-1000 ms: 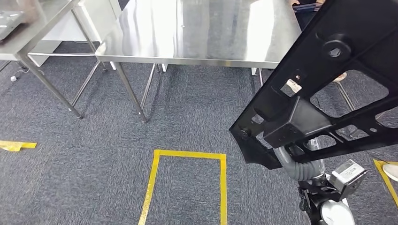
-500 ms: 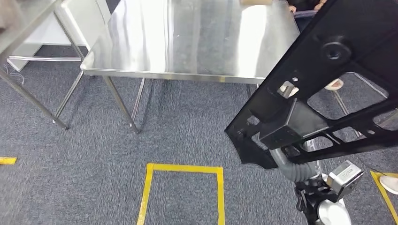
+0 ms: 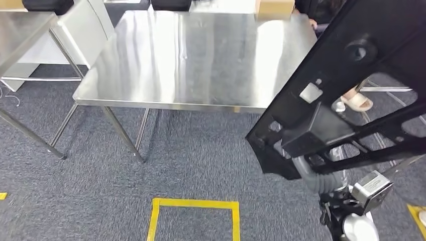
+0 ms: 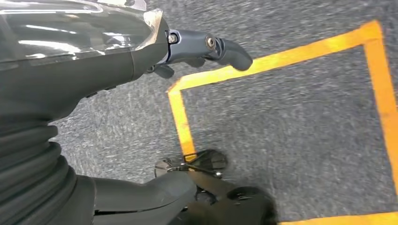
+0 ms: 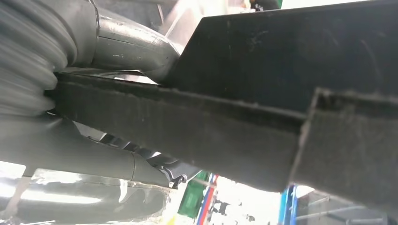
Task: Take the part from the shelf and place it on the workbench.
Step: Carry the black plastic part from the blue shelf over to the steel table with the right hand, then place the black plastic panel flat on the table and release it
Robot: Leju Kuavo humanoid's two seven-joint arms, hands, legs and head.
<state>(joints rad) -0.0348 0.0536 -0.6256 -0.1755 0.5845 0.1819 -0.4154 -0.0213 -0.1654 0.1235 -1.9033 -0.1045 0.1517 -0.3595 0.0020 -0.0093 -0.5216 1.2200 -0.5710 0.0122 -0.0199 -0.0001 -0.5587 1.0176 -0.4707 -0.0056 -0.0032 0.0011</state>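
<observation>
A large black frame-like part [image 3: 351,85] with cut-outs fills the right side of the head view, tilted up over the floor. My right hand [image 5: 112,51] grips it by an edge, thumb on one face and fingers under the other; the part's black rim [image 5: 263,98] crosses the right wrist view. In the head view the hand is hidden behind the part, with the grey ribbed wrist cover [image 3: 315,178] showing below it. The steel workbench [image 3: 191,55] stands ahead, its top bare in the middle. My left hand [image 4: 206,47] hangs over the carpet, fingers apart, holding nothing.
A yellow tape square [image 3: 193,213] marks the grey carpet just before me. A second steel table [image 3: 20,30] and a white cabinet [image 3: 83,30] stand at the left. A cardboard box [image 3: 274,7] sits at the workbench's far edge. A person's sandalled foot [image 3: 354,102] is beyond its right side.
The whole picture has shifted: the camera has moved forward, so the workbench and tape square sit lower and nearer. The part stays held in my right hand.
</observation>
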